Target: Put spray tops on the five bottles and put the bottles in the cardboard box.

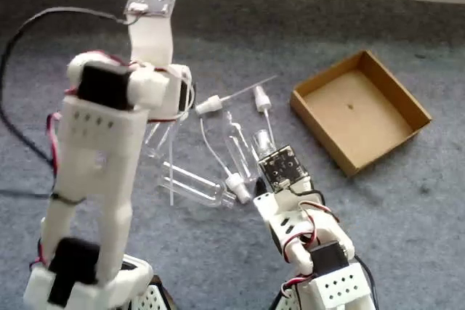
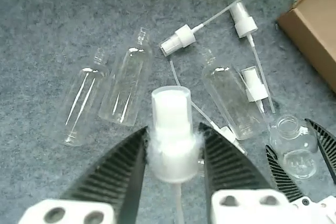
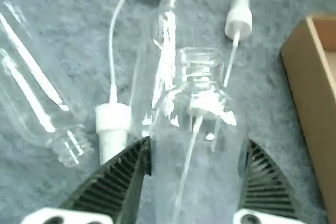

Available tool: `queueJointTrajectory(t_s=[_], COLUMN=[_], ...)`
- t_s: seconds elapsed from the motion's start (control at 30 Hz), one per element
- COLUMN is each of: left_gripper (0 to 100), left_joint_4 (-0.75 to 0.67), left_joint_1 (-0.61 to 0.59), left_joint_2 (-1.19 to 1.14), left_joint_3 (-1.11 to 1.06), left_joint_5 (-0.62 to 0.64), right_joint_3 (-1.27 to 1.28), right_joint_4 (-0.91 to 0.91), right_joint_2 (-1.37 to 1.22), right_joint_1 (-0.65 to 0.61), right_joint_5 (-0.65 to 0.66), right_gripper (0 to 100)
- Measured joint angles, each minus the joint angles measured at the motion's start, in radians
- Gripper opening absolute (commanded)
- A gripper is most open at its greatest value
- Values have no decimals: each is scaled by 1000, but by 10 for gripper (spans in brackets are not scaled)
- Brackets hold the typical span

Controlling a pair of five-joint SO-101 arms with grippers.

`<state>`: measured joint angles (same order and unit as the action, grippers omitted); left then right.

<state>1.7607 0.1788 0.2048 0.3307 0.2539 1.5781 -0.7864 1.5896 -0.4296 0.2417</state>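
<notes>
Bright, even diffuse light; soft faint shadows on carpet (image 1: 407, 201); white glare streaks on held bottle (image 3: 197, 129).

The cardboard box (image 2: 315, 24) is cut off at the view's edge; the held bottle (image 3: 197, 129) loses its base likewise.

Clear uncapped bottles (image 2: 126, 85) lie on their sides among loose white spray tops (image 2: 178, 39); one bottle (image 3: 197, 145) and one top (image 2: 170, 129) are gripped; open cardboard box (image 1: 349, 107) sits nearby
</notes>
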Motion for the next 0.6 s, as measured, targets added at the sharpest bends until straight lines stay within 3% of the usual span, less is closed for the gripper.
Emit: queueJointTrajectory(t_s=[0.13,0.33,0.6], left_gripper=[59,59,59], left_joint_4=[-43,-216,-638], left_joint_1=[0,0,0], left_joint_2=[184,394,660], left_joint_3=[-110,-321,-709], left_joint_5=[-14,-15,-17], right_joint_3=[-51,-14,97], right_joint_4=[25,273,489], right_joint_2=[0,2,-2], right_joint_1=[-78,-126,-127], right_joint_5=[0,0,0], right_gripper=[224,224,224])
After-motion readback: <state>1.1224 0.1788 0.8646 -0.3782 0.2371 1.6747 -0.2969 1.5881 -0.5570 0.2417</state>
